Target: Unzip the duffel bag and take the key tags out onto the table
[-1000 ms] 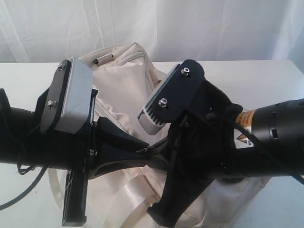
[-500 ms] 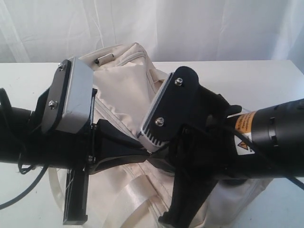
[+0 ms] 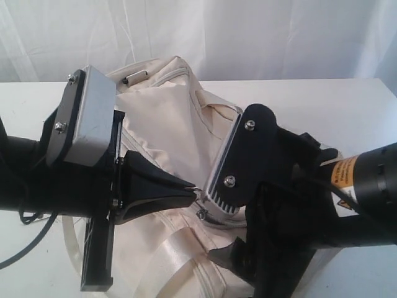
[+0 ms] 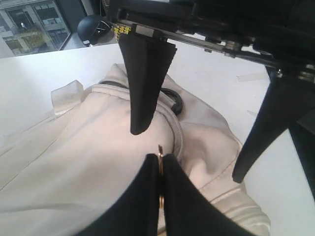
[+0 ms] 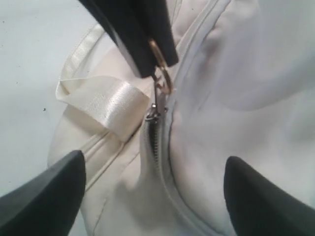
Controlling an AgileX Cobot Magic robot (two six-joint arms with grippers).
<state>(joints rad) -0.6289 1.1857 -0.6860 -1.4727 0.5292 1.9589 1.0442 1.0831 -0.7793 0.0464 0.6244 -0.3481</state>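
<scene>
Quick status from my end. The bag (image 3: 161, 118) sits on the table (image 3: 322, 99), roughly in the middle of the exterior view, with both arms crowded in low over its near side.

The left gripper (image 4: 158, 160) is pinched fully closed on the ring (image 5: 158, 55), a small gold-coloured metal loop. Its two black fingers are pressed together with only the thin edge of the ring showing between them. The slider (image 5: 153, 110) hangs off that ring, and the zip (image 5: 156, 145) runs on from it along a seam in the cream fabric. From what I can see, the teeth on the stretch past the slider are meshed, but I can't tell about the rest of the zip.

The right gripper (image 5: 153, 157) has its jaws spread wide with nothing in them. Its wrist view shows one finger out over the table edge of the bag and the other over the bag's body, with the zip line running between them. The fingertips are close to the fabric, but I can't say whether they touch it. They sit just beside the left gripper's pinch without meeting it.

A shiny strap (image 5: 110, 103) lies folded over right next to the slider, on the table side of the zip. More loops of that webbing spill off the bag's near side in the exterior view.
</scene>
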